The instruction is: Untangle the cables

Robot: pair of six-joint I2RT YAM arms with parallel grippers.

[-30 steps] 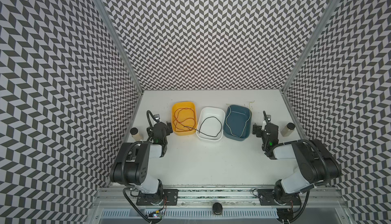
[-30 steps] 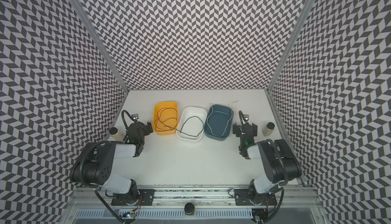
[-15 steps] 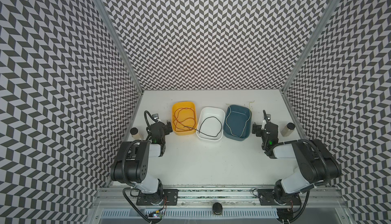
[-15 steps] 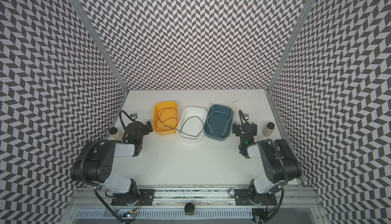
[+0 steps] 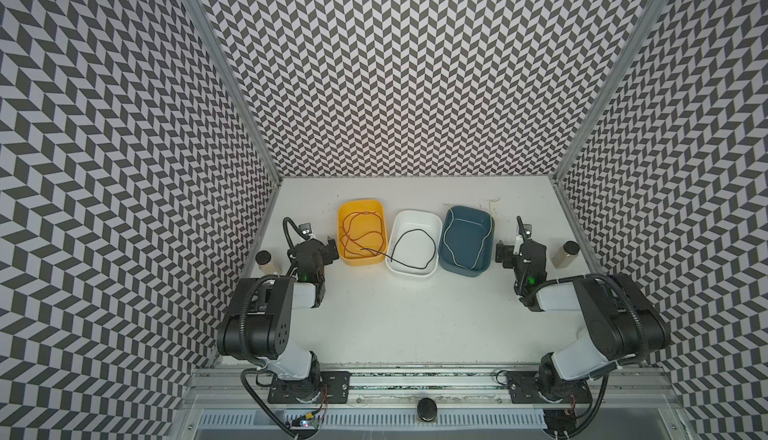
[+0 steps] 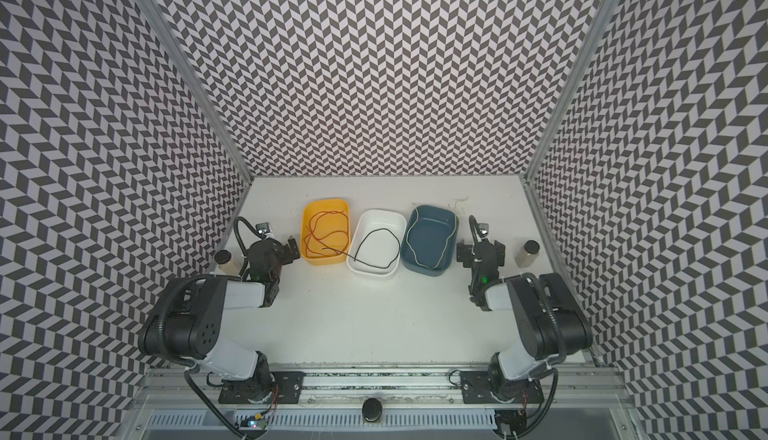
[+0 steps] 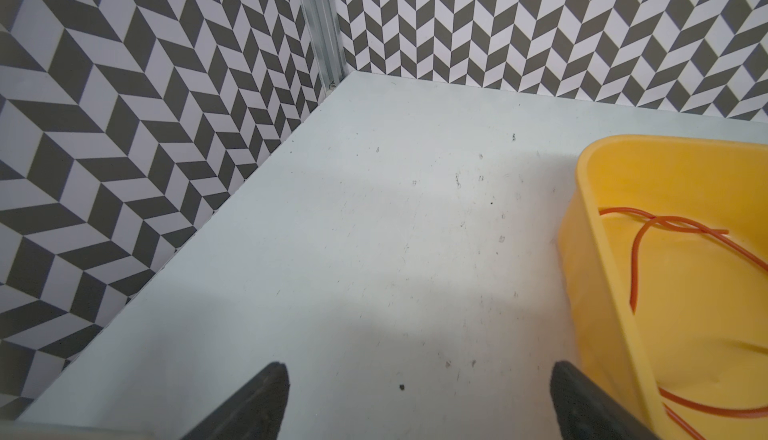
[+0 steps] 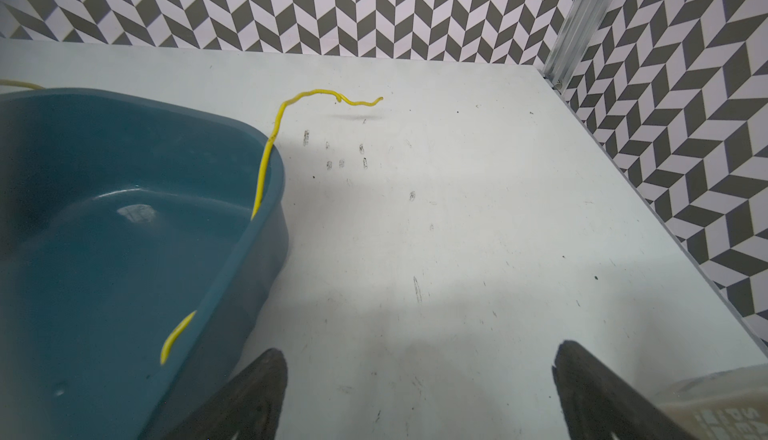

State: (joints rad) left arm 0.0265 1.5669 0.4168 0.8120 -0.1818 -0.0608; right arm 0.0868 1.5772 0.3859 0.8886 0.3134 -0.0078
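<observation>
Three cables lie in a row of tubs in both top views. The red cable point(image 5: 365, 235) point(image 7: 636, 276) coils in the yellow tub point(image 5: 360, 205). The black cable point(image 5: 417, 230) loops in the white tub point(image 5: 417, 214), with one end reaching over into the yellow tub. The yellow cable point(image 8: 266, 159) lies in the blue tub point(image 5: 469, 211), and one end hangs out over its far rim. My left gripper point(image 5: 311, 245) point(image 7: 419, 369) stands open and empty over the table beside the yellow tub. My right gripper point(image 5: 520, 247) point(image 8: 417, 355) is open and empty beside the blue tub.
A small dark-lidded jar point(image 5: 266, 261) stands by the left wall, just to the left of my left gripper. Another jar point(image 5: 565, 253) point(image 8: 715, 404) stands by the right wall, close to my right gripper. Patterned walls close in the table point(image 5: 415, 313) on three sides.
My left gripper has swung slightly to the left, away from the yellow tub. The right arm and the cables have not moved.
</observation>
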